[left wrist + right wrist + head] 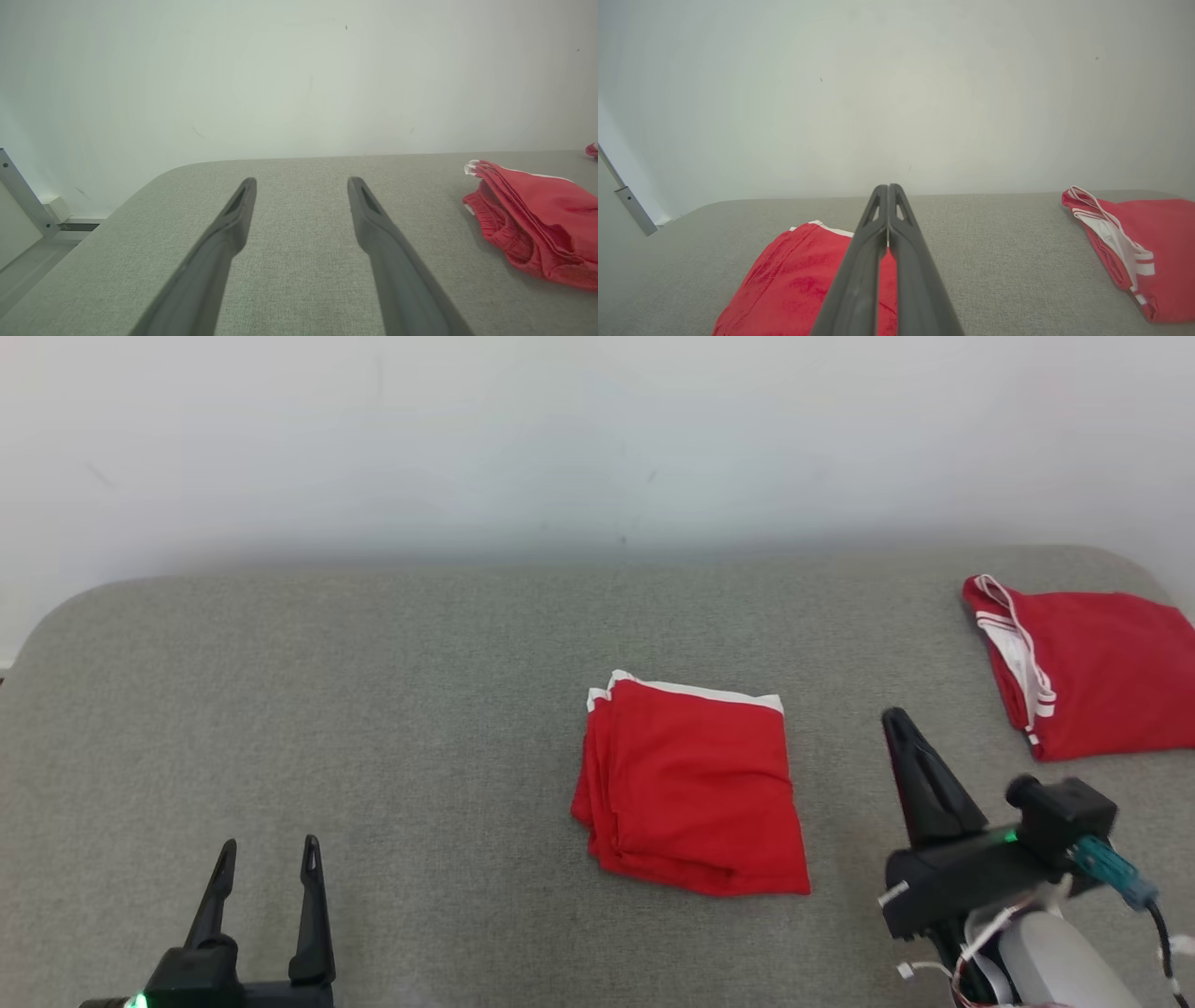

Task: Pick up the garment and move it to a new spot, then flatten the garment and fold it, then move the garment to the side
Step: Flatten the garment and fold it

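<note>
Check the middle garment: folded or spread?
Folded: the garment is a compact rectangle with stacked layer edges along its left side in the head view.

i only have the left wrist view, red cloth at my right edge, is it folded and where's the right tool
Observer: Yes. In the head view the folded garment lies as a neat rectangle near the middle of the grey surface, with white trim along its far edge.
Operator: and the right tool
Observer: The right tool is shut with its fingers pressed together. It holds nothing and sits just right of that garment, apart from it.
Operator: anything else on there
Observer: A second red garment with white stripes lies at the far right of the surface.
</note>
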